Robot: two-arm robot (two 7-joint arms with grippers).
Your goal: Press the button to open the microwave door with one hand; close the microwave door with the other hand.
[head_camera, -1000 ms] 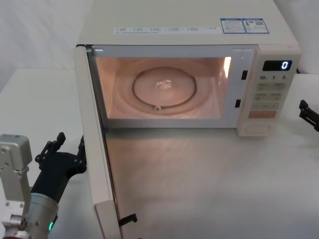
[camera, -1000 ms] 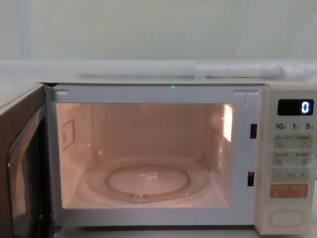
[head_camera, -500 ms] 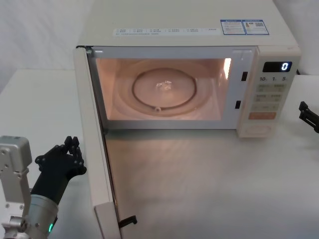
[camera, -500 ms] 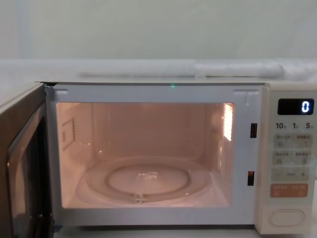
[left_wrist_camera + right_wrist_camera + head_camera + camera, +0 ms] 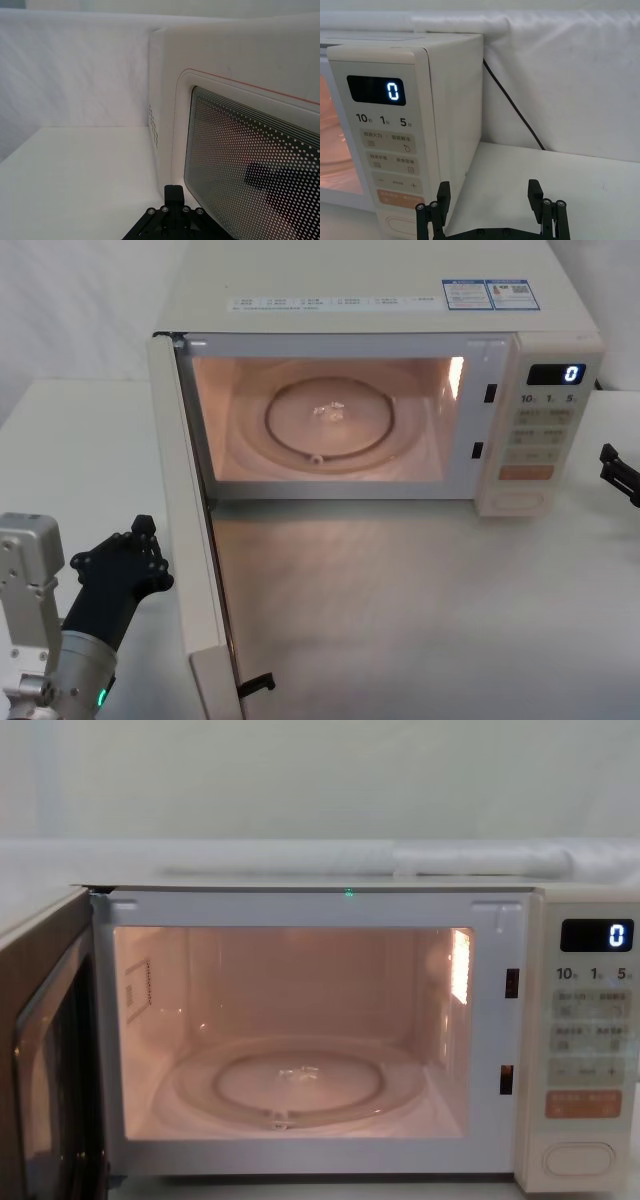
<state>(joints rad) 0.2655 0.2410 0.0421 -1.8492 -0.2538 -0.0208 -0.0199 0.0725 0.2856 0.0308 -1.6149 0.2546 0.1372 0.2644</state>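
The cream microwave [image 5: 380, 300] stands at the back of the table, lit inside, its display [image 5: 597, 935] showing 0. The microwave door [image 5: 190, 540] hangs wide open toward me on the left, and its dotted window [image 5: 250, 165] faces my left wrist camera. My left gripper [image 5: 146, 538], black, is shut with nothing in it. It sits just left of the door's outer face [image 5: 180, 125]; I cannot tell whether it touches. The oval button [image 5: 517, 500] lies at the bottom of the control panel [image 5: 578, 1160]. My right gripper [image 5: 489, 189] is open beside the microwave's right side, level with the panel [image 5: 620, 472].
A glass turntable [image 5: 330, 420] lies in the cavity. A black latch hook [image 5: 258, 682] sticks out of the door's free edge. A black power cord [image 5: 512, 107] runs down the white cloth behind the microwave. White tabletop [image 5: 420, 610] spreads in front.
The left gripper's fingers went from spread to shut beside the door's outer face. The door and the right gripper stayed put.
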